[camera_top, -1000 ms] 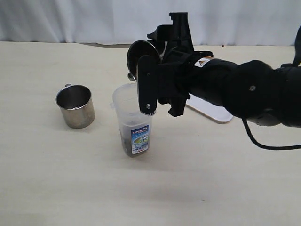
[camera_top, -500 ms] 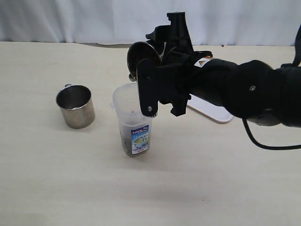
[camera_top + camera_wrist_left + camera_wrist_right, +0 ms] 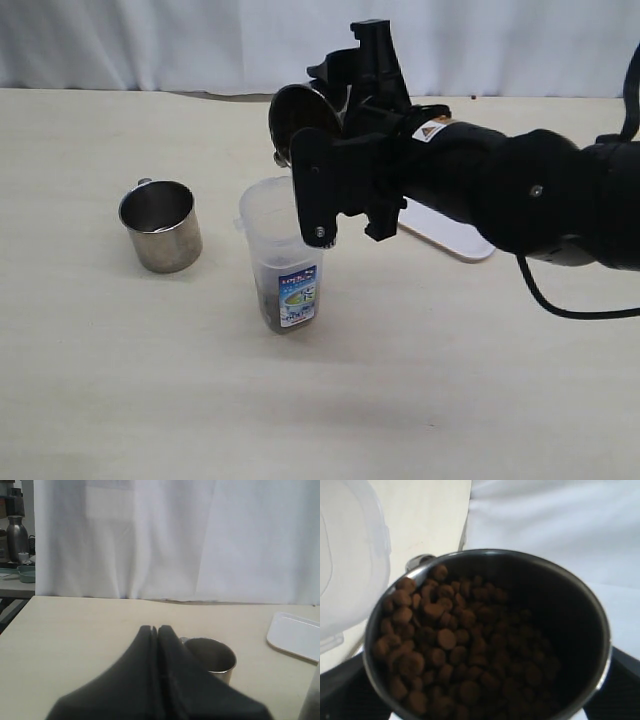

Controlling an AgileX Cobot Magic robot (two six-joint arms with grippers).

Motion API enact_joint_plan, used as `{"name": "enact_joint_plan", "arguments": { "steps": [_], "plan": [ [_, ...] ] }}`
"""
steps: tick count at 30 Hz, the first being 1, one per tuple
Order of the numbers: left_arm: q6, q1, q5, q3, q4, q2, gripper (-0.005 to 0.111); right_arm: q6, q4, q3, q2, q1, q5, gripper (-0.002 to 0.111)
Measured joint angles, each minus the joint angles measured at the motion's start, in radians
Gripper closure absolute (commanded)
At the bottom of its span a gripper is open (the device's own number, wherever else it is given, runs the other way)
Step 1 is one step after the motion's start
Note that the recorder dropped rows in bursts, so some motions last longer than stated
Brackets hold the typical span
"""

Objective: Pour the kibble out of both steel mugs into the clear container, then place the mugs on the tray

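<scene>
Over the bench (image 3: pixel 450 400), our right claw (image 3: pixel 335 150) clasps the tilted steel mug (image 3: pixel 300 115), jaws wide, above the clear container (image 3: pixel 268 215). We expect fast tipping to throw kibble (image 3: pixel 445 645) past its rim; the left claw (image 3: pixel 156 630) is closed, empty.

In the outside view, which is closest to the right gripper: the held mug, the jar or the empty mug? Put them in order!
1. Held mug: gripped by the right gripper itself.
2. Jar: standing just below it.
3. Empty mug: off to the left, farthest.
</scene>
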Motion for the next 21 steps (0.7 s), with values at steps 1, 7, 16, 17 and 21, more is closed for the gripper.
{"name": "enact_joint_plan", "arguments": {
  "steps": [1,7,16,17,21],
  "plan": [
    [0.0,0.0,0.0,0.0,0.0,0.0,0.107,0.0,-0.004,0.0,0.0,0.0,-0.005,0.103],
    [0.0,0.0,0.0,0.0,0.0,0.0,0.107,0.0,-0.03,0.0,0.0,0.0,-0.02,0.103],
    [0.0,0.0,0.0,0.0,0.0,0.0,0.107,-0.002,-0.056,0.0,0.0,0.0,-0.032,0.103],
    [0.0,0.0,0.0,0.0,0.0,0.0,0.107,-0.002,-0.056,0.0,0.0,0.0,-0.034,0.103],
    [0.0,0.0,0.0,0.0,0.0,0.0,0.107,-0.002,-0.078,0.0,0.0,0.0,-0.04,0.103]
  ]
}}
